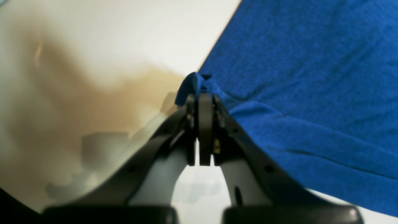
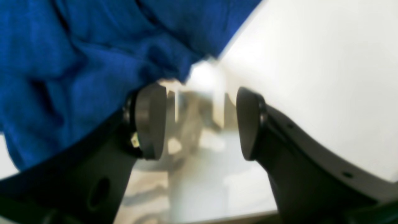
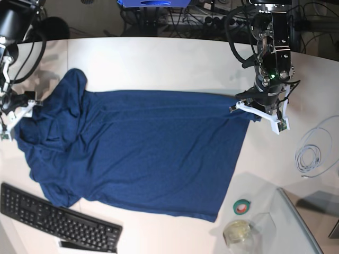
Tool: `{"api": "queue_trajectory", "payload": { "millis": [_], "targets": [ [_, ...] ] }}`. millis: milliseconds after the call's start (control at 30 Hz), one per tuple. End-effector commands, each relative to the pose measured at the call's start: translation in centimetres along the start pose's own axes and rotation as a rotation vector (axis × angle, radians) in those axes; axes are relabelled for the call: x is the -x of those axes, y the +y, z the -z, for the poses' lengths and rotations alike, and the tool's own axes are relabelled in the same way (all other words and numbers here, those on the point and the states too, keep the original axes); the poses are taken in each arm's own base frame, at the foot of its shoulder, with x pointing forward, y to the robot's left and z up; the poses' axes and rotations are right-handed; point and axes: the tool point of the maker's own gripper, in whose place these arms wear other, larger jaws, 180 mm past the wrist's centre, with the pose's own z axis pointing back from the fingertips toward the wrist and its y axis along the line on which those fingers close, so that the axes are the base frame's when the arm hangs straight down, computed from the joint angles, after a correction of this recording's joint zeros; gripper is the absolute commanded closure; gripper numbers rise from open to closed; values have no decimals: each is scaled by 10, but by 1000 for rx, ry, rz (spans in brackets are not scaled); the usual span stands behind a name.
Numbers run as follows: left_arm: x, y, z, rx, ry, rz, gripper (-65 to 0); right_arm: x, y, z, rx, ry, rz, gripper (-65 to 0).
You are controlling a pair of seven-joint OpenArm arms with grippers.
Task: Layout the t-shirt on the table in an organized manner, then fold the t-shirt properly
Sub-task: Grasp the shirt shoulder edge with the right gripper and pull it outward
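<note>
across the bench (image 3: 159, 58) the t-shirt (image 3: 143, 153) lies mostly spread, bunched at the collar end. our left end effector (image 1: 199, 93) is pinched tight on a hem corner; our right end effector (image 2: 200, 121) gapes wide beside the bunched cloth, gripping nothing. we'd judge it best to pull the corner taut and low, then smooth the rumpled side. keyboard (image 3: 55, 217) sits near.

From my station I saw the white table (image 3: 159, 58) carrying the blue t-shirt (image 3: 143, 148), spread mostly flat across its middle. A black keyboard (image 3: 55, 218) lay at the near edge, beside the shirt's bunched end. A green tape roll (image 3: 242, 206), a small jar (image 3: 237, 232) and a coiled white cable (image 3: 312, 156) sat beside it.
</note>
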Motion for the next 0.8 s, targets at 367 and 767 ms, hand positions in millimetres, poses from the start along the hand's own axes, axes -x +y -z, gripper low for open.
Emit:
{"api": "queue_trajectory", "payload": {
  "millis": [367, 767],
  "targets": [
    [-14, -1, -3, 3, -49, 7, 0, -20, 1, 31, -44, -38, 78, -333],
    [-13, -2, -3, 4, -47, 4, 0, -4, -3, 43, -59, 36, 95, -29]
  ]
}}
